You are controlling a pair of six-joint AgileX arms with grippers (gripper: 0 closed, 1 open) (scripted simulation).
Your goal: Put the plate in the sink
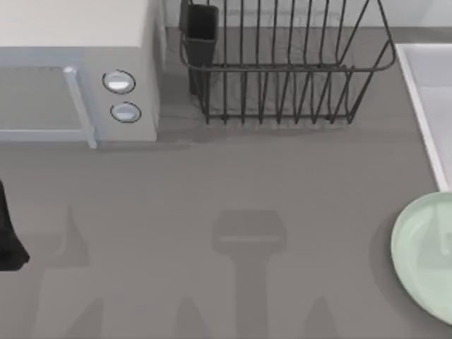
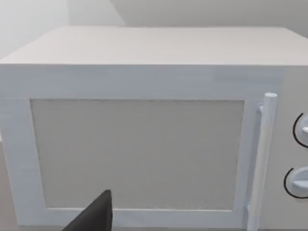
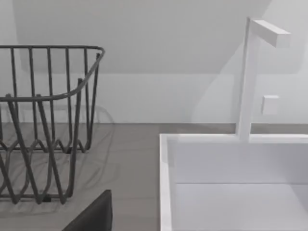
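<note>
task status: not started, as judged from the layout. the plate lies flat on the grey tabletop at the top view's right edge, partly cut off by the frame, just in front of the sink and outside its rim. nothing grips it. remaining steps: reach, grasp, lift over the rim, lower into the basin.

left arm: a dark part of it sits at the top view's left edge, in front of the microwave. in the left wrist view a dark finger of the left claw faces the microwave door. right arm: a dark finger of the right claw faces the sink and the dish rack. for either claw, apart or together cannot be told.

materials and shapes: the plate is round, pale mint green, glossy, with a low raised rim. the sink is a rectangular, light grey-white basin with straight walls and a square-section faucet. the dish rack is dark bent wire with a dark cutlery holder at one corner. the microwave is a matt pale box with a bar handle and two round knobs.
</note>
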